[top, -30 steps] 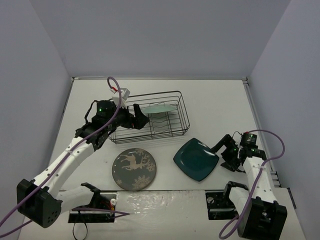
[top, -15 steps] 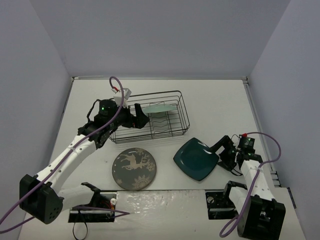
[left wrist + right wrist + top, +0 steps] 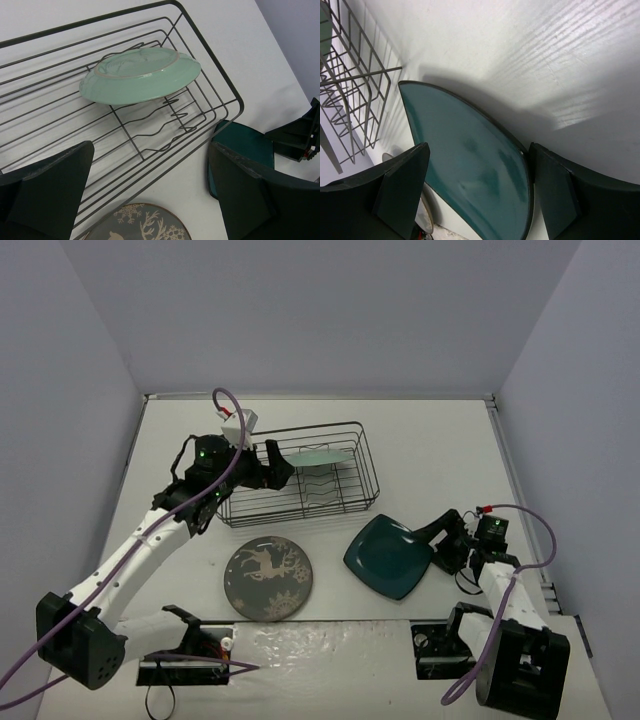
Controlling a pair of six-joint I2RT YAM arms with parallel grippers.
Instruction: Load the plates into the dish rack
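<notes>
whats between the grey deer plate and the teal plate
Nothing sits between them. The top view shows only a bare strip of white table separating the grey deer plate from the teal plate.

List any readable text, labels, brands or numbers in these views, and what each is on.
None readable in any view.
Dark grey plate: only a white deer and snowflake pattern, no words.
Mint plate, teal plate, dish rack: no markings visible.
White connector on the left arm: too small to tell.
</notes>
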